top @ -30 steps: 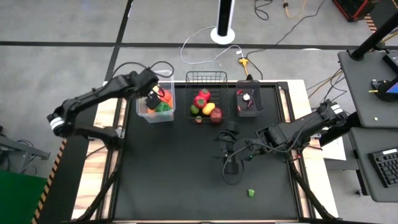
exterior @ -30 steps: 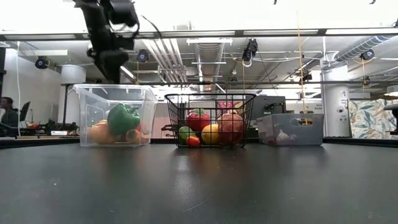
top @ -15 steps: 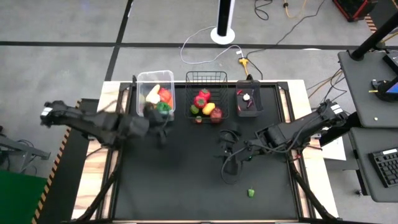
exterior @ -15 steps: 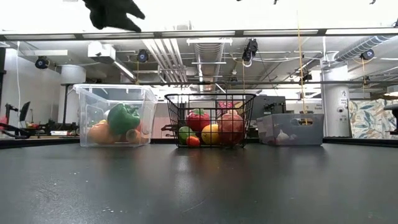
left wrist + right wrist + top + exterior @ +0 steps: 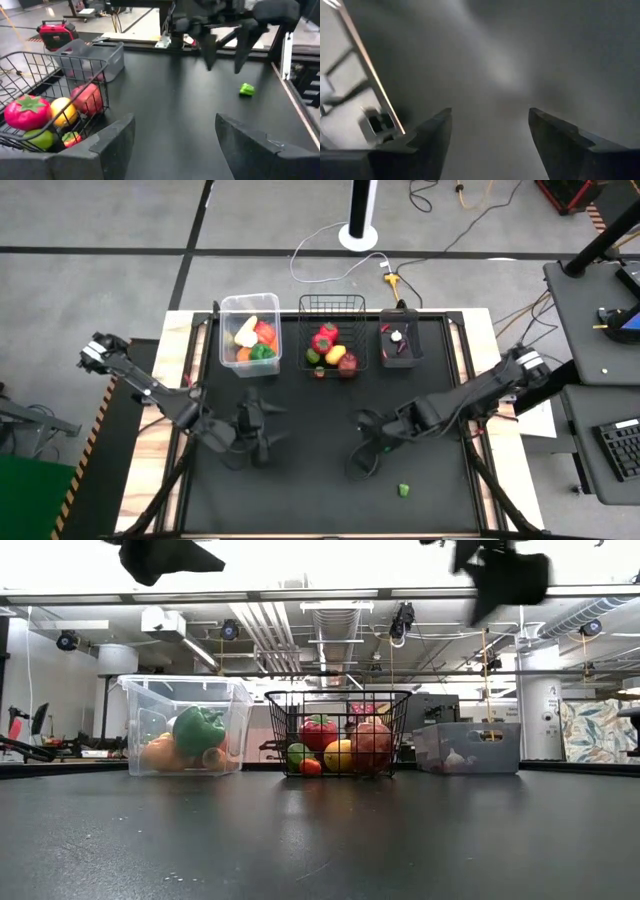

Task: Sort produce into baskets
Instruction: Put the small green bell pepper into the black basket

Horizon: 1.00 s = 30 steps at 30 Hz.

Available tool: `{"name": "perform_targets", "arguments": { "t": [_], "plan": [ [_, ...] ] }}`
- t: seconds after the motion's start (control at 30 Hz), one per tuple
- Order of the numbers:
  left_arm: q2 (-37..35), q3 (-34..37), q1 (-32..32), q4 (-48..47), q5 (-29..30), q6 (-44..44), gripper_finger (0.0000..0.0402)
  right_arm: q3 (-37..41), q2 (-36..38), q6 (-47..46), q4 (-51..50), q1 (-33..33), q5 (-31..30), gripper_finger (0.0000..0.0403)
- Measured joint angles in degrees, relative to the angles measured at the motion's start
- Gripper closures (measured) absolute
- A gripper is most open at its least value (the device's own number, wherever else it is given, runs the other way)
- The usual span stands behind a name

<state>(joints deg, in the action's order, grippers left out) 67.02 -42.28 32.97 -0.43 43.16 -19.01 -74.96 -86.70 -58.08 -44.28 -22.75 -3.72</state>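
One small green piece of produce (image 5: 404, 490) lies alone on the black table near its near right corner. Along the far edge stand the baskets: a clear tub (image 5: 250, 345), a wire basket (image 5: 333, 320) and a small dark bin (image 5: 400, 343), each with produce in it. My left gripper (image 5: 265, 438) hovers open and empty over the table's middle left, pointing toward the right. My right gripper (image 5: 362, 452) hovers open and empty over the middle, left of and beyond the green piece (image 5: 246, 90).
The middle and near part of the black tabletop (image 5: 300, 490) is bare except for the green piece. The two grippers face each other with a gap between them. The wire basket (image 5: 50, 115) lies well beyond my left gripper (image 5: 175, 122) and to its right.
My left gripper has swung away from above the clear tub toward the table's near edge and turned toward the right, ending over the middle left. My right gripper has sunk a little toward the table and rolled about its own line.
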Motion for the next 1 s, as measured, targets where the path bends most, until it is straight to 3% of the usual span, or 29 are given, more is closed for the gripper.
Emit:
{"name": "perform_targets", "arguments": {
  "t": [0.23, 0.47, 0.8, 1.0],
  "plan": [
    [3.28, -0.24, 0.07, 1.19, 0.02, 0.00, 0.0146, -1.20, -4.34, -14.80, -11.57, -5.67, 7.56, 0.0162],
    [4.42, -1.97, 0.07, -0.02, 0.00, 0.48, 0.0146, -0.65, -5.28, -26.37, -15.53, -11.50, 12.59, 0.0159],
    [4.93, -2.03, 0.07, -0.51, 0.00, 0.58, 0.0146, 0.69, -5.35, -44.76, -15.11, -19.66, 10.32, 0.0131],
    [5.64, -2.03, 0.05, -0.46, 0.00, 0.33, 0.0146, 1.96, -5.47, -49.03, -13.56, -20.91, 7.98, 0.0138]
  ]
}}
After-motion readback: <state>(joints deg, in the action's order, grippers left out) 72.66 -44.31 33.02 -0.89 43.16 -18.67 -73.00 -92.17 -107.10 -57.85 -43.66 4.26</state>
